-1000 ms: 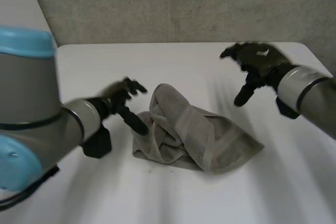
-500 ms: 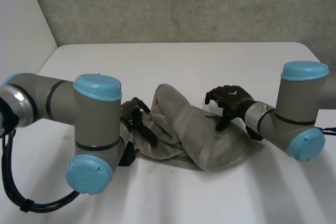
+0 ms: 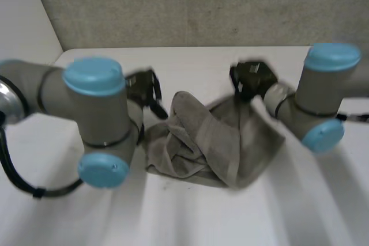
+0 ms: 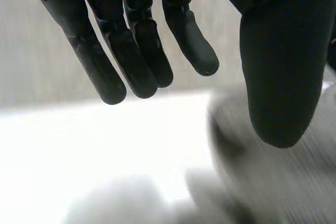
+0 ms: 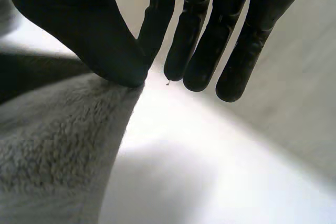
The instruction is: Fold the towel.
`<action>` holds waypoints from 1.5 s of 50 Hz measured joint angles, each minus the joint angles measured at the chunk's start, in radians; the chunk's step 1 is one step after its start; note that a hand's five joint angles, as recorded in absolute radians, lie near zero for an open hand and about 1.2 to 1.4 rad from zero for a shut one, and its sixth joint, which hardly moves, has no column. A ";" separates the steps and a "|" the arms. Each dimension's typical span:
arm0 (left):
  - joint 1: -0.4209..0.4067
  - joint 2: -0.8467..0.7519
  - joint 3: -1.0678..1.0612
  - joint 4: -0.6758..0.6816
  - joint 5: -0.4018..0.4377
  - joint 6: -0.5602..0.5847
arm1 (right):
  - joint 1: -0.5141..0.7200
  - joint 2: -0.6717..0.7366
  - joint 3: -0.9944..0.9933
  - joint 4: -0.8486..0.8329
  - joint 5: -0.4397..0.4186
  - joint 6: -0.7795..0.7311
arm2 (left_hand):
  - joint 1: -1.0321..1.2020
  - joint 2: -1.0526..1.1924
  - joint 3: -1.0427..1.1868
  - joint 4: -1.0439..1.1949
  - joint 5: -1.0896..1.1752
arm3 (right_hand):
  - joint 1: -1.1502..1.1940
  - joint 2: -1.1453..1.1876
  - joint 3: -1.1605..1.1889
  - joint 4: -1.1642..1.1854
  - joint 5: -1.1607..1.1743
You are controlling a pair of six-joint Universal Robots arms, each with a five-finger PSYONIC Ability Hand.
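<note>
The crumpled grey terry towel lies bunched in the middle of the white table, directly on the tabletop and not in any container. Its right side is drawn up off the table toward the far right corner.

The black right hand is at that raised side. In the right wrist view its thumb meets the nearest finger just where the towel's edge comes to a point, so it appears to have the cloth nipped between them (whether that is a true corner or only a fold of the edge I cannot tell). Its other fingers hang straight and free.

The black left hand is just beyond the towel's left side, toward the table's far edge. Its fingers are straight and spread away from the thumb, and it holds nothing, with the cloth a little below the thumb.

I judge this to be the opening step: getting hold of the cloth so it can be spread flat before any fold is made. Next, the left hand needs to come down and take a matching corner on its own side. Both hands should then draw apart toward the table's left and right edges to pull the bunching out.
</note>
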 measured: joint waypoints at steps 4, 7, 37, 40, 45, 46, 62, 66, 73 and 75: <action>0.045 0.065 0.071 0.177 0.047 0.194 | -0.006 -0.129 -0.086 -0.150 0.093 0.004 | 0.033 0.034 0.033 0.034 0.000 | 0.007 0.015 0.037 0.039 0.035; 0.082 0.110 0.106 0.327 0.116 0.320 | -0.010 -0.227 -0.090 -0.302 0.137 0.006 | 0.036 0.041 0.040 0.040 0.000 | 0.010 0.015 0.037 0.041 0.039; 0.011 0.085 -0.205 0.072 0.222 0.008 | -0.004 -0.387 0.302 -0.025 0.070 -0.136 | -0.623 -0.634 -0.632 -0.635 0.000 | -0.565 -0.698 -0.691 -0.695 -0.658; -0.022 0.047 -0.184 0.025 0.222 -0.065 | -0.022 -0.385 0.364 0.018 0.068 -0.132 | -0.645 -0.656 -0.654 -0.657 0.000 | -0.638 -0.764 -0.775 -0.791 -0.757; -0.066 -0.019 -0.127 0.003 0.219 -0.120 | -0.065 -0.386 0.476 0.030 0.057 -0.126 | -0.645 -0.656 -0.655 -0.657 0.000 | -0.638 -0.764 -0.775 -0.791 -0.759; -0.070 -0.028 -0.118 0.002 0.217 -0.125 | -0.070 -0.387 0.490 0.028 0.056 -0.126 | -0.645 -0.656 -0.655 -0.657 0.000 | -0.638 -0.764 -0.775 -0.791 -0.759; -0.129 -0.219 0.100 0.007 0.088 -0.223 | -0.128 -0.397 0.665 -0.066 0.050 -0.130 | -0.512 -0.522 -0.520 -0.520 0.000 | -0.638 -0.764 -0.775 -0.791 -0.759; -0.136 -0.266 0.143 0.009 0.065 -0.219 | -0.132 -0.397 0.671 -0.071 0.051 -0.132 | -0.479 -0.487 -0.486 -0.486 0.000 | -0.638 -0.764 -0.775 -0.791 -0.759; -0.138 -0.320 0.184 0.012 0.059 -0.212 | -0.134 -0.397 0.679 -0.071 0.051 -0.132 | -0.459 -0.466 -0.464 -0.465 0.000 | -0.638 -0.764 -0.775 -0.791 -0.759; -0.137 -0.325 0.188 0.013 0.060 -0.210 | -0.134 -0.397 0.680 -0.072 0.051 -0.132 | -0.450 -0.455 -0.457 -0.456 0.000 | -0.638 -0.764 -0.775 -0.791 -0.759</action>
